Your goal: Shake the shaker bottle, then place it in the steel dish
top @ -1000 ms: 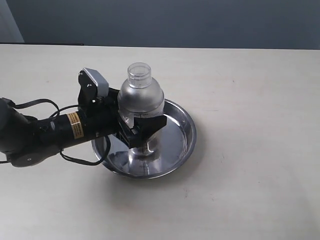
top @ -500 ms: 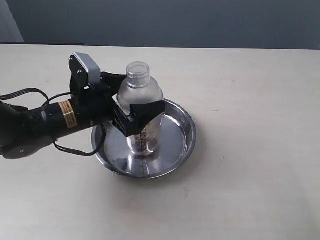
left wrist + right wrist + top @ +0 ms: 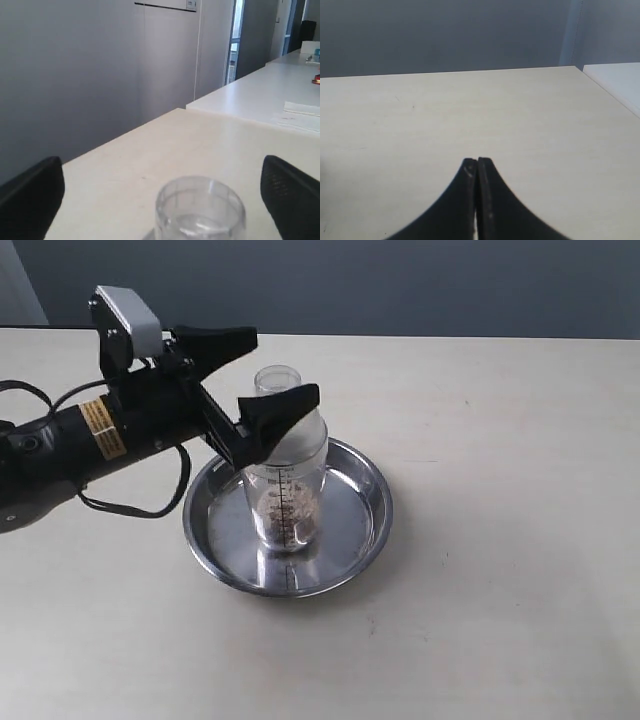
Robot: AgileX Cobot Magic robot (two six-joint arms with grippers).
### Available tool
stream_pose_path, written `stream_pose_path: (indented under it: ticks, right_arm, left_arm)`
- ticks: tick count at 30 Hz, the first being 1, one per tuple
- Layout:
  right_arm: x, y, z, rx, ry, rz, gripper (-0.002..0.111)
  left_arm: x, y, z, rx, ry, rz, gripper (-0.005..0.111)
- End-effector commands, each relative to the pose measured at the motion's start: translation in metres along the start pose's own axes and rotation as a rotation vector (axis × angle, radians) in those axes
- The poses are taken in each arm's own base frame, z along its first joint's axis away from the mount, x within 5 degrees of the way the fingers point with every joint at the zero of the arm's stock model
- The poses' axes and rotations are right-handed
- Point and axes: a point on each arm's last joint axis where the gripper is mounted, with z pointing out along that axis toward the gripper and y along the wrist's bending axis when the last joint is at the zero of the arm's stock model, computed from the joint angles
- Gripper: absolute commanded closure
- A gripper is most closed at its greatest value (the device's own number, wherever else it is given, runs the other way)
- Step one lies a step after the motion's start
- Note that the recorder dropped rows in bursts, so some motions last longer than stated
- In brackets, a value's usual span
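the bottle [image 3: 286, 490] stands upright in the middle of the dish [image 3: 368, 527], brownish grains at its bottom. the left gripper [image 3: 283, 364] hangs spread wide at its cap [image 3: 200, 210], both fingers clear. the right gripper [image 3: 477, 165], jaws pressed together, is over the table [image 3: 530, 110].

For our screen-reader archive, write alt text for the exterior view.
A clear shaker bottle holding brown grains stands upright in a round steel dish on a pale table. The left gripper, open, straddles the bottle's top.
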Motion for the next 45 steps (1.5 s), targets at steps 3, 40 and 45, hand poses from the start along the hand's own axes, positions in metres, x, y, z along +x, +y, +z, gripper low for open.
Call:
stream_pose_path:
  ticks: [3,40,45]
  right_arm:
    - [-0.001,0.000,0.000,0.004,-0.016,0.000,0.109]
    - [-0.001,0.000,0.000,0.004,-0.016,0.000,0.109]
    - [-0.001,0.000,0.000,0.004,-0.016,0.000,0.109]
  left_arm:
    - [-0.042,0.003,-0.013,-0.068,-0.057,0.078,0.015]
    - [-0.055,-0.089,-0.217,-0.731,0.035,-0.163,0.106]
    - [-0.034,-0.096,-0.224,-0.699,0.091,-0.080,0.106]
